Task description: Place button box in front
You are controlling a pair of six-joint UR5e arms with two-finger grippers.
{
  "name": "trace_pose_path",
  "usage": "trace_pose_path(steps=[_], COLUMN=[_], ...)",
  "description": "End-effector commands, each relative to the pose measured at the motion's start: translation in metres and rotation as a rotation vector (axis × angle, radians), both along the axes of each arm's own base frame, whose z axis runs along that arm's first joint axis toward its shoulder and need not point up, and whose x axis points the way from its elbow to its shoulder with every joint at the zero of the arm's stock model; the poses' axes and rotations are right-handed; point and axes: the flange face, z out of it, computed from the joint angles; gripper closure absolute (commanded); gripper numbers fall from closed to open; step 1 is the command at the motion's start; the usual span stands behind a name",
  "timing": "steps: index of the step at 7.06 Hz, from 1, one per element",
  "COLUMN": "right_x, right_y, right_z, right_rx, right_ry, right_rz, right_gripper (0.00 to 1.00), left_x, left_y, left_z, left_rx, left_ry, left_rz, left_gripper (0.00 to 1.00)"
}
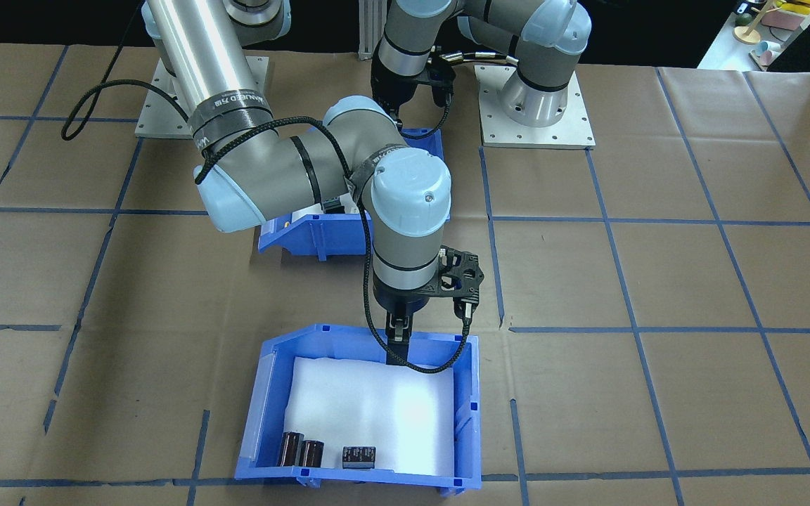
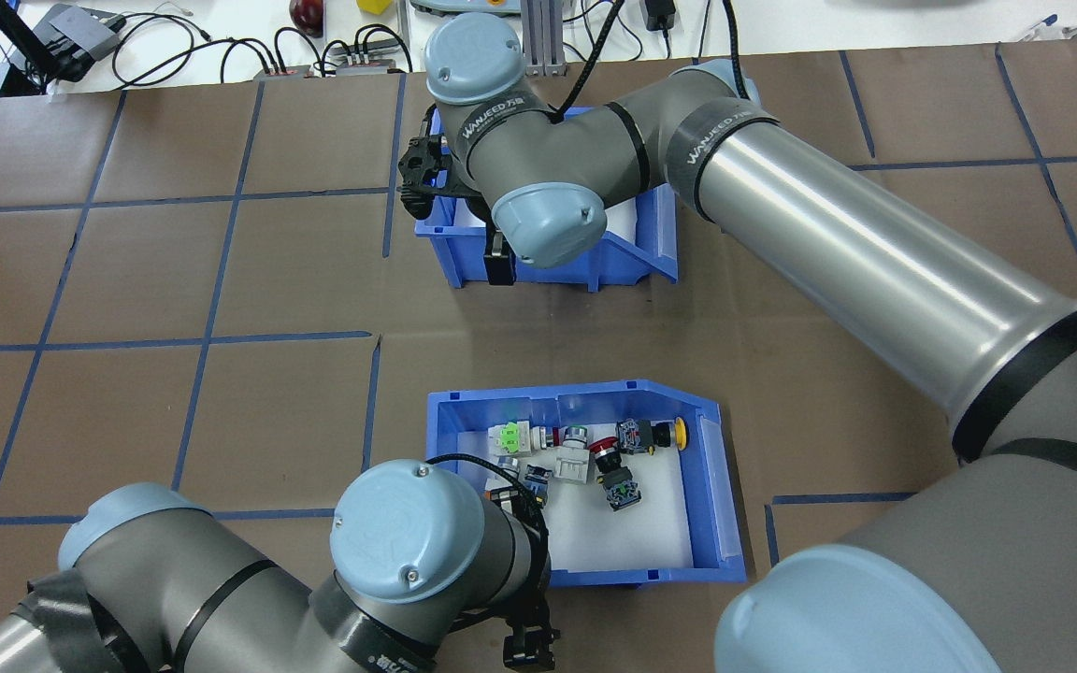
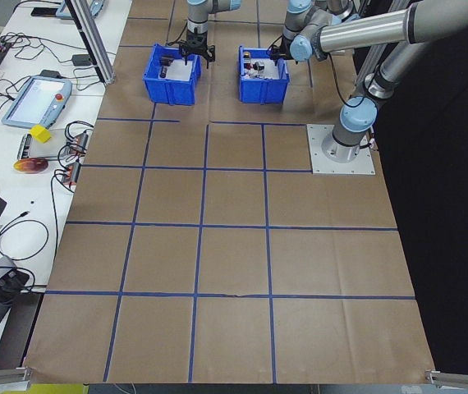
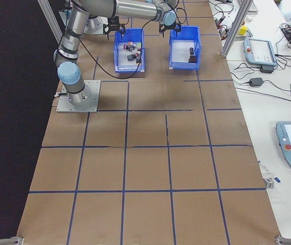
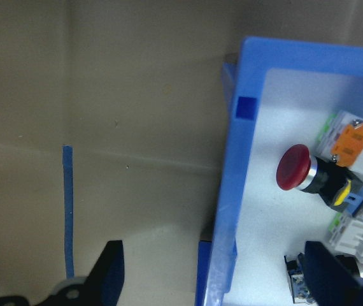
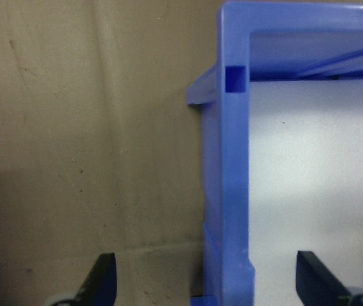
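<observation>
Blue button box [image 2: 721,486] wall sits btwn left pincer [image 5: 213,280]'s spread fingers — right pincer [image 6: 207,280] likewise straddles 2nd bin [image 6: 232,191].

Silver-grey arm tubes, pale blue joint caps, black braided cables, black hands.

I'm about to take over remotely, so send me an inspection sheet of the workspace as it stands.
Surface: table under brown paper with a blue tape grid.
Job's things: button box near the robot's base, switches inside.
Clutter: second blue bin with dark cylinders, on the operators' side.
Grippers: left gripper open, straddling the button box's wall; right gripper open, straddling the second bin's wall.
Cables: black cable loops from the right wrist over the second bin.
Surroundings: teach pendants and wiring on side benches.
</observation>
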Motion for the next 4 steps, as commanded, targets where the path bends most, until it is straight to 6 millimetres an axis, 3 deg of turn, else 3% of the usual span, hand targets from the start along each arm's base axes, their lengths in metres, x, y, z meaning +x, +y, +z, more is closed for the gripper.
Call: trace_pose_path(steps=[1,2,3,4], right_x=[0.0034,0.0025,0.0008,-0.0003], right_y=[-0.0005,-0.0014,-0.0024,-0.0045], right_z=[-0.0144,-0.0152,-0.0137,-0.0084], right_rx=[0.019,0.021,0.017,0.004], right_ry=[0.008,0.011,0.019,0.022], right_rz=[0.001,0.000,-0.001,0.004], right_gripper=[0.00,0.19,0.67,0.80], left_x=[-0.0055,-0.0014,-0.0013,-0.0103], left_y=[-0.0036,0.0009,0.0054,0.0025], left_z=[-0.0229,-0.0269,-0.0314,-0.0221], left_rx=[-0.040,-0.087,-0.081,-0.119], left_ry=[-0.090,-0.170,-0.165,-0.071], left_rz=[-0.026,-0.036,-0.046,-0.044], left_gripper=[0.02,0.13,0.40,0.68])
